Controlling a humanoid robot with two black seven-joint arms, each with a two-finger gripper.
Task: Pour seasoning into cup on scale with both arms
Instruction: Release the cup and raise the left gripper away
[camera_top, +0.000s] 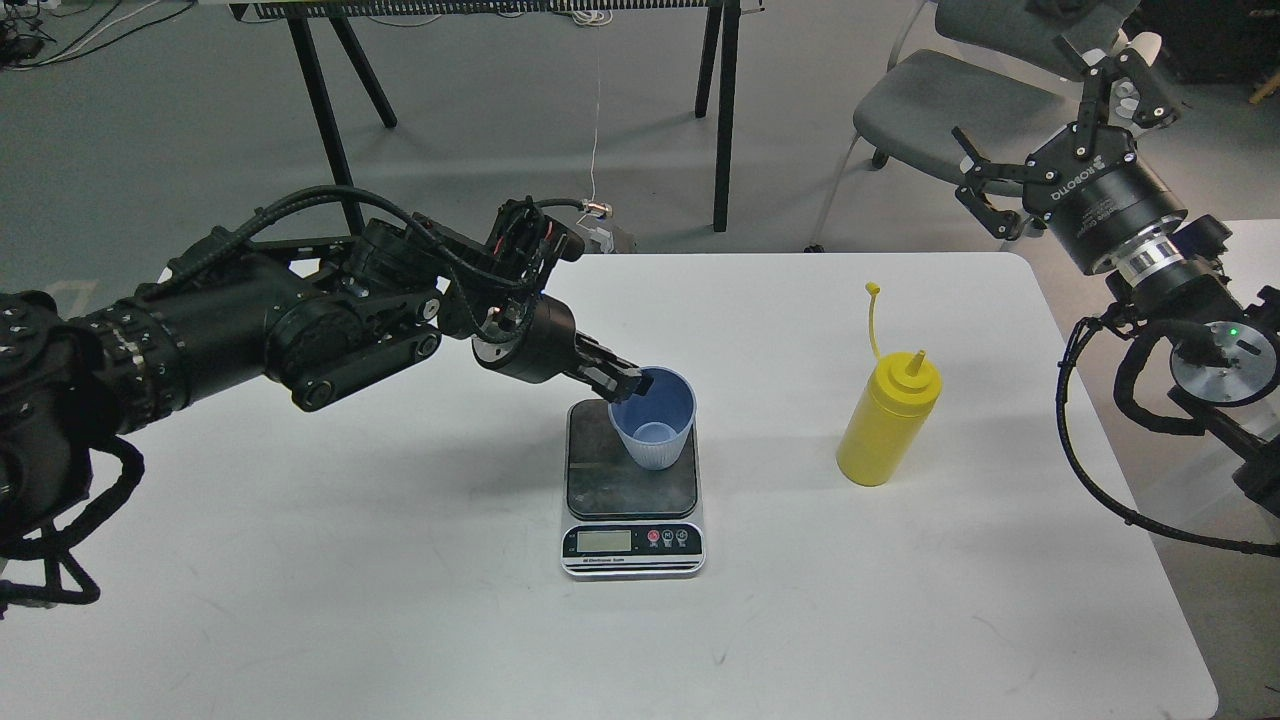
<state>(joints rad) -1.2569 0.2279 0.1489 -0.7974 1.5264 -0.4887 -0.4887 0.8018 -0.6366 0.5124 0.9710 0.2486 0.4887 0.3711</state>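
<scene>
- The fingers (628, 381) of the left gripper (636, 383) pinch the far-left rim of the cup (655, 418), one on the outer wall and one dipping just inside the mouth, so they are narrowed onto the rim and holding it.
- The fingers (985, 170) of the right gripper (1050, 120) are spread wide with nothing between them, raised off the right edge of the worktop (300, 600) and well apart from the scale (632, 488).
- The scale sits near the middle of the worktop, its silver front with the LCD display (604, 541) and small red and grey buttons (667, 537) facing the robot.
- On the scale's dark platform, toward its back right part, stands the light blue cup, upright or nearly so; its ribbed outer wall and darker blue inside both show.
- Right of the scale, apart from it, the yellow seasoning bottle (887, 420) stands upright on the worktop, touched by neither arm. Its pointed nozzle is uncovered and the thin cap strap (873, 318) rises from its left shoulder.
- The left arm (250, 330) reaches in low from left of the scale, its cable bundle arching above it.
- Beyond the worktop, farther than the scale, lie grey floor, black table legs (727, 115) and a grey chair (950, 100) at the back right.
</scene>
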